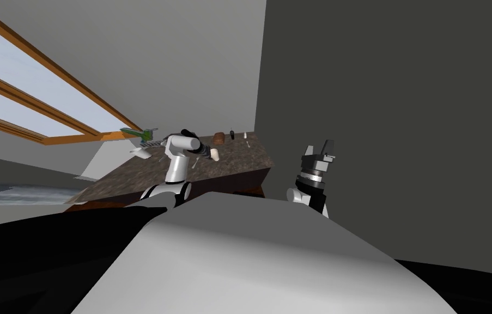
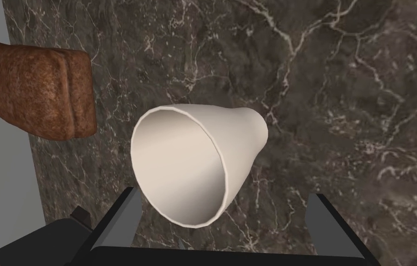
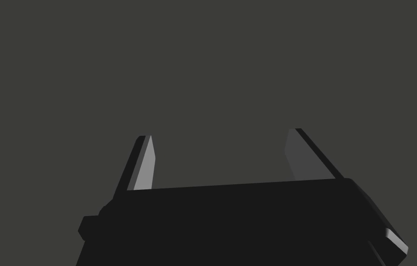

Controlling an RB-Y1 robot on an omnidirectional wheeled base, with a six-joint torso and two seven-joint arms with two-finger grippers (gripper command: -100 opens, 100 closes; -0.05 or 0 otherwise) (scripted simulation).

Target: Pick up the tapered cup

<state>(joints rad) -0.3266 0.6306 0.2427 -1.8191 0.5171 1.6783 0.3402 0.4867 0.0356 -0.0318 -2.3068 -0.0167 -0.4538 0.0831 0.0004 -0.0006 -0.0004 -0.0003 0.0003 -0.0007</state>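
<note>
Cup point(image 2: 193, 161) on a dark veined counter point(image 2: 341, 92), pale and plain, its wide mouth turned toward the left gripper point(image 2: 222, 193) and its narrow base pointing away. I cannot tell whether it stands or is tipped.

- Head view: cup point(image 1: 214, 155) sits just left of frame centre. The left gripper point(image 1: 206, 151) is reached out low over the counter point(image 1: 239, 166), right beside the cup.
- Left jaws: spread wide, pinching nothing. The rim lies between the two fingers, off-centre. It is crowded close to the finger on the side of the loaf point(image 2: 36, 90), with a clear gap to the other finger. I cannot tell whether the near finger touches it.
- Why so, as I read it: the hand is lined up along the cup's axis so the blades can close across the widest part. The taper would let them slide off further down.
- Loaf: brown, near the counter's edge, apart from the cup and outside the fingers' path.
- Right gripper point(image 3: 220, 133): fingers spread, empty. In the head view it point(image 1: 320, 148) is raised right of centre, parked away from the counter, likely to keep the reach free.

Judgement: approach nearly done, grasp not yet made.
</note>
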